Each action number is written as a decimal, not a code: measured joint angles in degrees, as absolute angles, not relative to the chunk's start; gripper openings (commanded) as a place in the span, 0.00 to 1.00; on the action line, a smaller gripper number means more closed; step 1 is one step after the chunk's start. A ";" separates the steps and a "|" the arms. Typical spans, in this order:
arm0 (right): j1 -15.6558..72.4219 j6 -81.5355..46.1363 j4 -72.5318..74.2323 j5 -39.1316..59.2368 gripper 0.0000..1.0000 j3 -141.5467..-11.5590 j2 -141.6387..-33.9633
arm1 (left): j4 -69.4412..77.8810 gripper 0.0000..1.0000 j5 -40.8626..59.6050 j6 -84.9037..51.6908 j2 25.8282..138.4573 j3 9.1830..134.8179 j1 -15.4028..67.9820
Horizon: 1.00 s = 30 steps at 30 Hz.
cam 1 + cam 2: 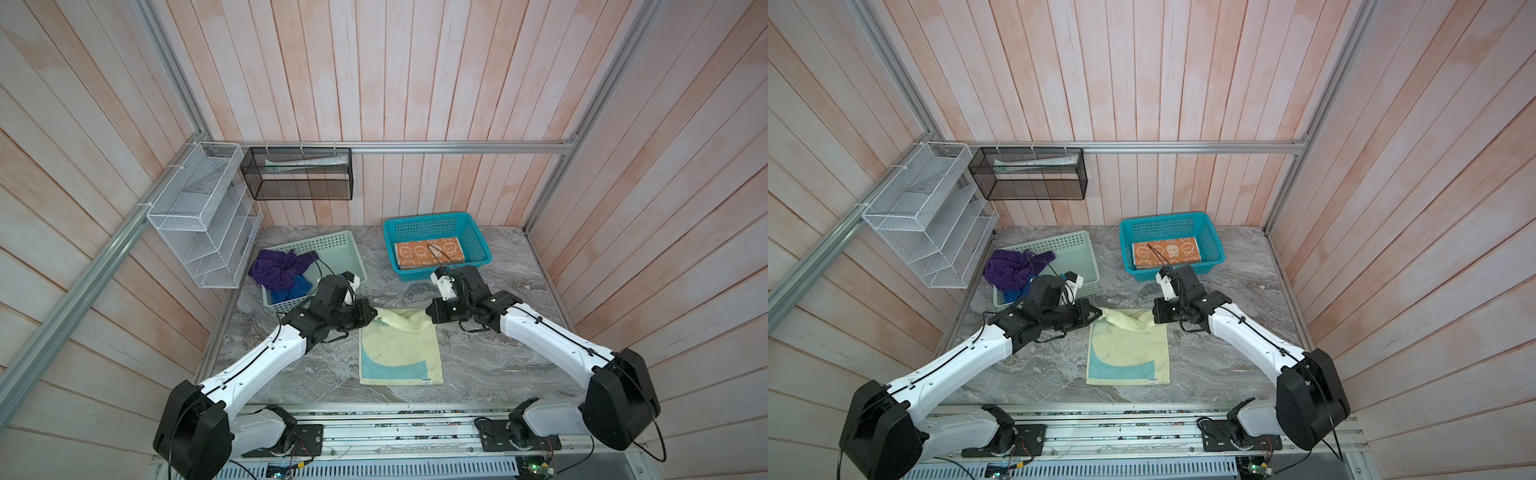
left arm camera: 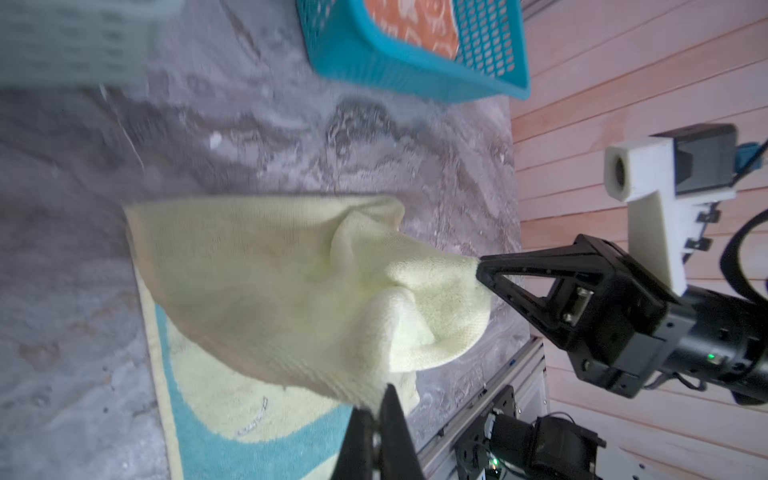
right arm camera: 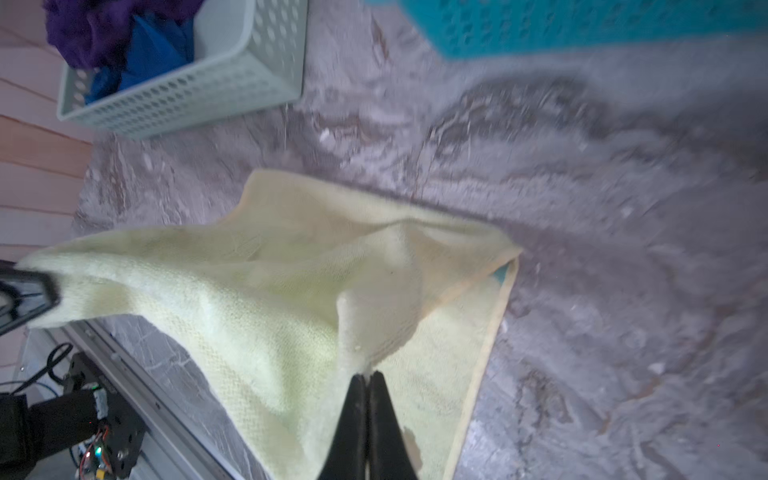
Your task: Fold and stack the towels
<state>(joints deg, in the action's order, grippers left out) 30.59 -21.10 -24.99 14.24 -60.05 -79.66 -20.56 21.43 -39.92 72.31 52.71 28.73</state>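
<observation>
Orange towel (image 1: 415,251) sits folded in the teal basket (image 1: 432,218), left gripper (image 1: 375,315) and right gripper (image 3: 368,376) pinch the hippo towel (image 1: 399,353) by its far corners, apparently mid-fold, while purple towel (image 1: 276,270) and blue towel (image 1: 291,289) wait crumpled.

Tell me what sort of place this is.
Probably a robot lab cell dressed as a laundry corner: plank walls inside an aluminium frame, a marble-look table, and a teal basket holding a folded orange towel.

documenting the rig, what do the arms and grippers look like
Left arm and right arm: white shells, black joint housings, a thin black cable along each. Left gripper and right gripper: black tapered fingers, triangular frames on the right one. The right wrist carries a white camera mount.
</observation>
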 measured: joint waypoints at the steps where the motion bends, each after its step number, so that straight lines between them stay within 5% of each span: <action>1: 29.65 -20.45 -25.58 13.96 0.00 -62.83 -80.55 | -21.06 0.00 21.87 -38.59 73.67 54.87 27.22; 7: 25.69 -16.38 -28.21 13.02 0.00 -74.81 -86.54 | -23.79 0.00 22.65 -31.75 82.00 64.73 21.61; 17: 24.80 -14.57 -31.66 14.31 0.00 -76.01 -88.82 | -25.19 0.00 25.43 -27.51 86.02 67.94 19.38; 30: 29.08 -20.97 -31.05 19.66 0.00 -52.14 -75.68 | -22.63 0.00 31.33 -34.04 72.14 42.00 23.14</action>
<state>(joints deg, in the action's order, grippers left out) 29.08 -20.97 -31.05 19.66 -52.14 -75.68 -22.63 31.33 -34.04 72.14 42.00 23.14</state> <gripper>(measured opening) 0.046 0.050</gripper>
